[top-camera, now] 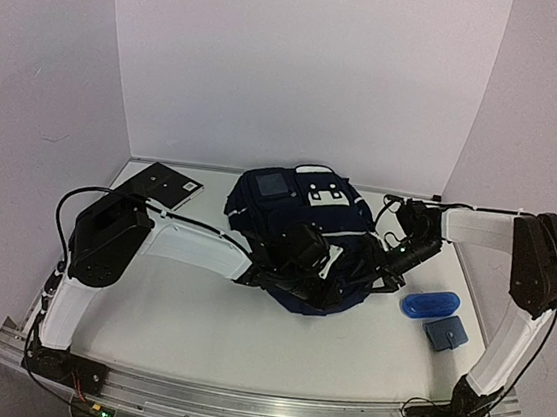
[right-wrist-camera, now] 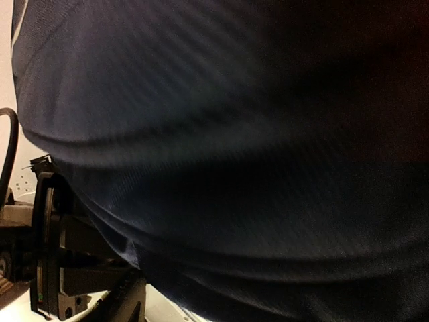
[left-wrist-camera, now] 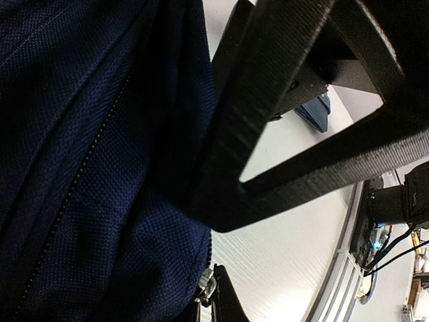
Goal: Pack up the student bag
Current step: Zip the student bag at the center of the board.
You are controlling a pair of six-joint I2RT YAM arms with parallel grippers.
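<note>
Top view: a student bag, navy fabric with white stripes and a dotted white patch, lies slumped at the middle of the pale worktop, toward the far side. The left arm reaches in from the left, and the left claw rests on the bag's near edge. The right arm bends in from the right, with the right claw at the bag's right edge. To the right of the bag, apart from it, lie a small blue pouch and a smaller grey-blue item. A dark flat board lies at the far left.

Left wrist view: navy weave fills the left half, crossed by a zip line. A black finger presses along a fold of cloth. The left claw is closed and appears to pinch that fold, close to a metal zip pull.

Right wrist view: dark cloth fills nearly the whole frame, very close and blurred. The right claw's own fingers are not clearly seen, so whether it is open or closed cannot be told.

Handling, as a judgement: the bag looks soft, light and floppy, and it will sag and not hold its shape. A firm pinch on a seam, a zip edge or a strap should serve better than a grip on the loose panel.
</note>
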